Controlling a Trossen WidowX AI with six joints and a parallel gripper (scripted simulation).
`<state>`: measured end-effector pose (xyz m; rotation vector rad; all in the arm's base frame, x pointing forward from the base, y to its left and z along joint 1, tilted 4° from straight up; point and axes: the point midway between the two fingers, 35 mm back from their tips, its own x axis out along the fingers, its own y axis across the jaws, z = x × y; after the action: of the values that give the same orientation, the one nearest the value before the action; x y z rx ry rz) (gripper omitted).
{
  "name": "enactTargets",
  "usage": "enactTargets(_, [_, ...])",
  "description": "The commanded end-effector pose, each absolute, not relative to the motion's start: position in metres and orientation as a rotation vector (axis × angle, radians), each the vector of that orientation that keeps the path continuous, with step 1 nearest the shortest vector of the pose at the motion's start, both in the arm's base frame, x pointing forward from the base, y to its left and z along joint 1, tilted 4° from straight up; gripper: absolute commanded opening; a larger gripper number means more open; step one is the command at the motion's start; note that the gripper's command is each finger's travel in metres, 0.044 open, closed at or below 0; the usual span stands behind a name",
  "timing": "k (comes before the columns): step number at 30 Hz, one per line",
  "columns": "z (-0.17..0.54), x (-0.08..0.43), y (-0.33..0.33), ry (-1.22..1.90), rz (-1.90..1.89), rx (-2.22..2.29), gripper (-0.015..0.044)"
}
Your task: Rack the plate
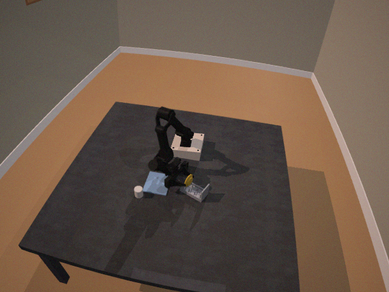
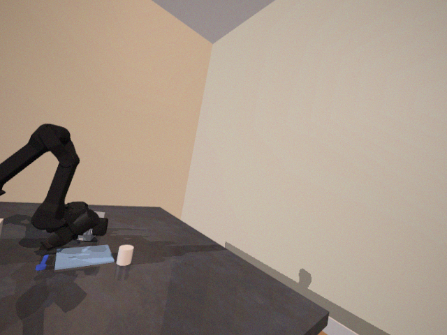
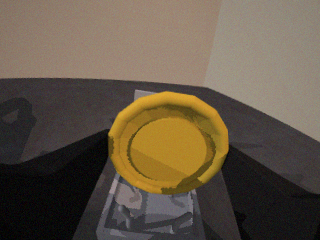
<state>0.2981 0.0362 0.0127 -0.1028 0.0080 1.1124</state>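
Observation:
The yellow plate [image 1: 188, 180] [image 3: 168, 149] stands roughly upright between the fingers of my gripper [image 3: 168, 143], which is shut on it across its width. In the wrist view the plate's face is toward the camera, with a finger at its left and right edge. The grey dish rack [image 1: 197, 192] [image 3: 150, 231] lies just beyond and below the plate, with its raised end wall at the far end. The plate is at the rack's near end; whether it touches the rack cannot be told. In the exterior view the arm hides the plate and most of the rack [image 2: 86, 236].
A light blue mat [image 1: 155, 184] [image 2: 84, 257] lies beside the gripper. A white cylinder [image 1: 138, 191] [image 2: 125, 255] stands at its outer side. A blue utensil [image 2: 43, 262] lies by the mat's other side. The arm's white base [image 1: 186, 154] is behind.

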Motion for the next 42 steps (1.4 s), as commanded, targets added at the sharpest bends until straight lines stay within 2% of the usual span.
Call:
enactTargets(1, [-0.001, 0.297, 0.036, 0.011, 1.112, -0.099, 0.0000])
enactTargets(17, [-0.004, 0.295, 0.037, 0.020, 1.112, -0.089, 0.0000])
enactTargets(32, [-0.004, 0.295, 0.037, 0.017, 1.112, -0.093, 0.0394])
enactTargets(42, [0.018, 0.300, 0.036, 0.019, 1.113, -0.092, 0.0400])
